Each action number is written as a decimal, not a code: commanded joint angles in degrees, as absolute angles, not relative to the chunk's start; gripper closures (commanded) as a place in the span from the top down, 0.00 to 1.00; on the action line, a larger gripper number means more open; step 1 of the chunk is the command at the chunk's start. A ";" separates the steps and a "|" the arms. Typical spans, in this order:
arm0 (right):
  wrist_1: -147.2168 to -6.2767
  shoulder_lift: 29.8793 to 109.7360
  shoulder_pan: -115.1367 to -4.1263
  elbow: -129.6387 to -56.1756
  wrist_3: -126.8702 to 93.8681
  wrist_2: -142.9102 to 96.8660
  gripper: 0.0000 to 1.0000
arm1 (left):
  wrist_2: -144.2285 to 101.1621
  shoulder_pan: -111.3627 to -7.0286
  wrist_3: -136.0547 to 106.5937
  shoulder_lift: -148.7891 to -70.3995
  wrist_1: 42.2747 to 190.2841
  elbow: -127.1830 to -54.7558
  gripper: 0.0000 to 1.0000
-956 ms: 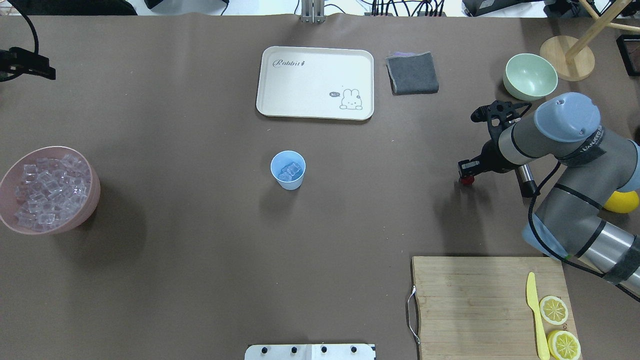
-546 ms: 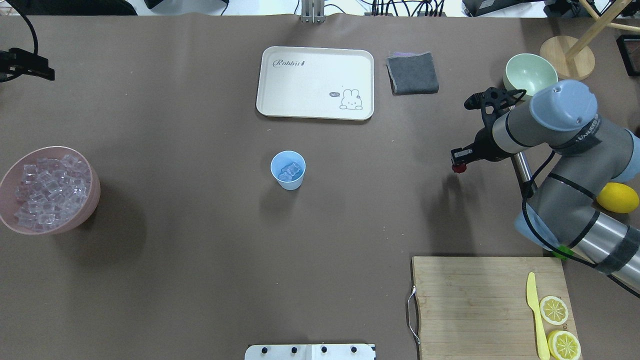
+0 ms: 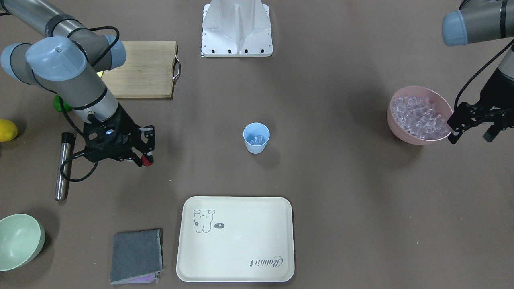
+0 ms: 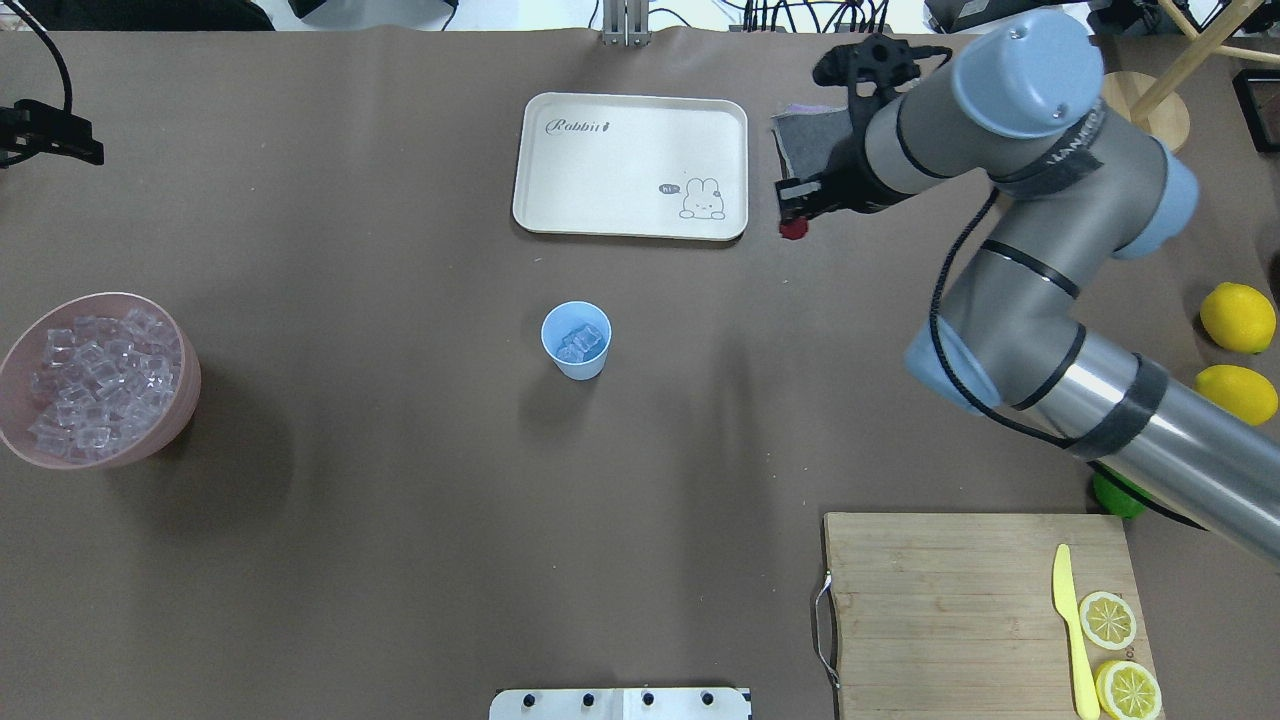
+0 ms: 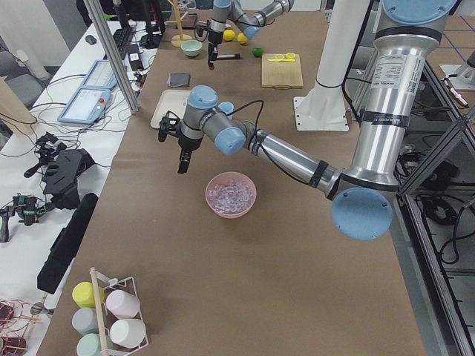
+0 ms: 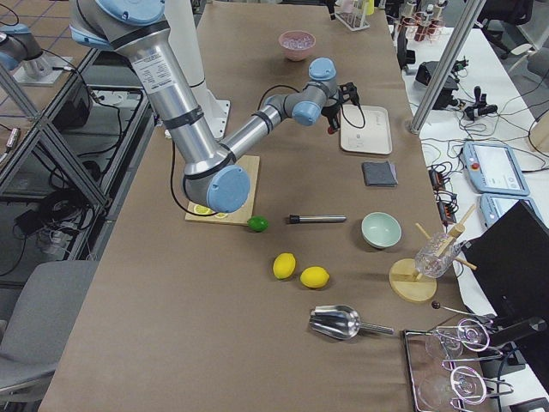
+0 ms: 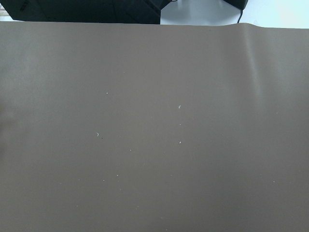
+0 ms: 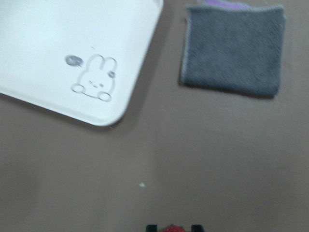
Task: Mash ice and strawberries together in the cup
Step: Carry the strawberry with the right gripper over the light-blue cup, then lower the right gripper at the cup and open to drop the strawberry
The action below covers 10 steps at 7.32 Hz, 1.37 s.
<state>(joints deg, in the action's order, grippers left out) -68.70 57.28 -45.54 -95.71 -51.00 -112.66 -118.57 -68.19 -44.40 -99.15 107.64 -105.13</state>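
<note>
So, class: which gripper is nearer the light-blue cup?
Right. The right gripper, holding the strawberry, hangs to one side of the cup; the left gripper is farther off opposite, past the pink bowl.

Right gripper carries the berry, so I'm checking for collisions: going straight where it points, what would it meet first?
The right gripper points down: probably bare table, between the tray and grey cloth; depth unclear.
</note>
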 commanded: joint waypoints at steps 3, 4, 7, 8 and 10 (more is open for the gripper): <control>-66.11 48.51 -29.65 -95.36 -57.74 -93.98 0.00 | -118.48 -68.20 -44.47 -99.40 108.11 -102.92 0.97; -66.01 47.82 -27.97 -93.62 -57.74 -91.08 0.00 | -118.39 -68.20 -44.39 -99.49 108.19 -102.40 0.97; -59.29 44.21 -26.73 -83.27 -57.66 -88.52 0.00 | -118.21 -68.29 -44.30 -99.84 108.19 -100.99 0.97; -57.59 44.21 -26.11 -81.93 -57.74 -87.98 0.00 | -118.21 -68.29 -44.30 -99.84 108.28 -100.90 0.97; -57.57 44.21 -26.02 -82.35 -57.92 -88.07 0.00 | -118.21 -68.29 -44.30 -100.72 108.28 -100.29 0.97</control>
<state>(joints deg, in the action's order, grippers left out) -57.99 44.25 -26.16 -82.42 -57.81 -88.15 -118.22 -68.29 -44.30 -100.21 108.23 -100.66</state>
